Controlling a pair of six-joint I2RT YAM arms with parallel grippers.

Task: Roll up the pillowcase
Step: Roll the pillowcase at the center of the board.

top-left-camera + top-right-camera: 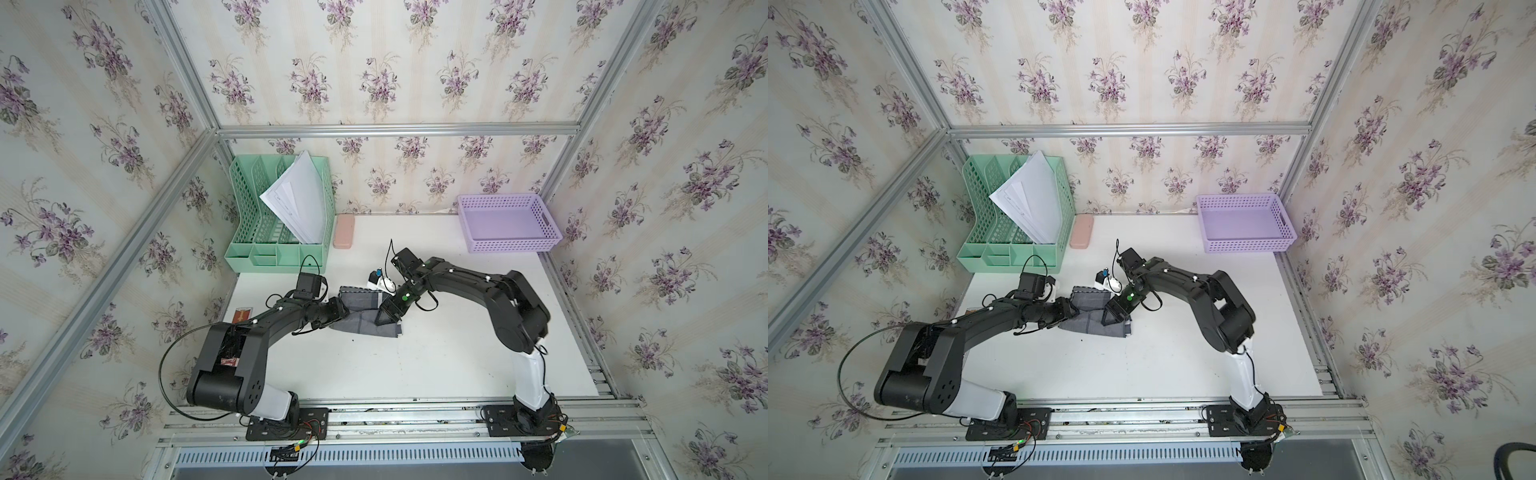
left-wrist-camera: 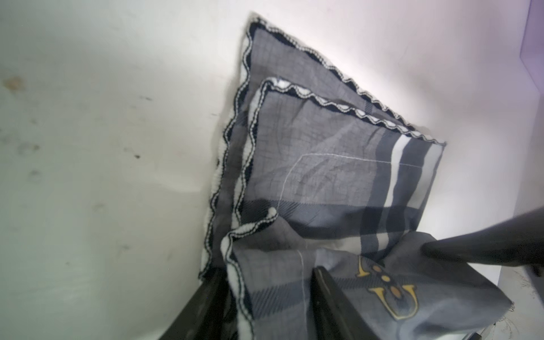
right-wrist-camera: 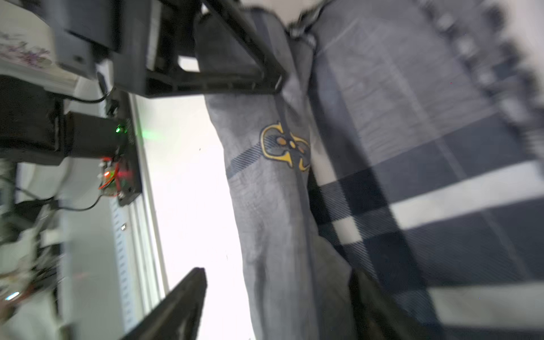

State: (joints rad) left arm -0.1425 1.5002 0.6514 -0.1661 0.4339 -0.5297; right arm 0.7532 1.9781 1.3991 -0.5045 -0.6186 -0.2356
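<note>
White tabletop (image 1: 436,365) is enclosed by three walls of violet-flowered wallpaper, and two black arms are stretched over it. One pillowcase (image 1: 365,322), grey with navy and white plaid bands and a dark scalloped edge, is laid on the table, nearer the arm bases than the one green file rack (image 1: 249,249) and between the two grippers. It is seen folded into several layers in both top views (image 1: 1096,324). One gold emblem (image 2: 388,291) is shown on its loosely bunched near part. The left gripper (image 2: 268,272) is set astride a fold at the cloth's edge, its jaws apart and not seen to pinch. The right gripper (image 3: 278,272) is spread wide, released, with the bunched part lying between its fingers. White sheets (image 1: 299,199) are stood in the rack. One pink case (image 1: 344,231) is placed just beside the rack, and one lilac basket (image 1: 552,245) is set well apart from it along the back wall.
</note>
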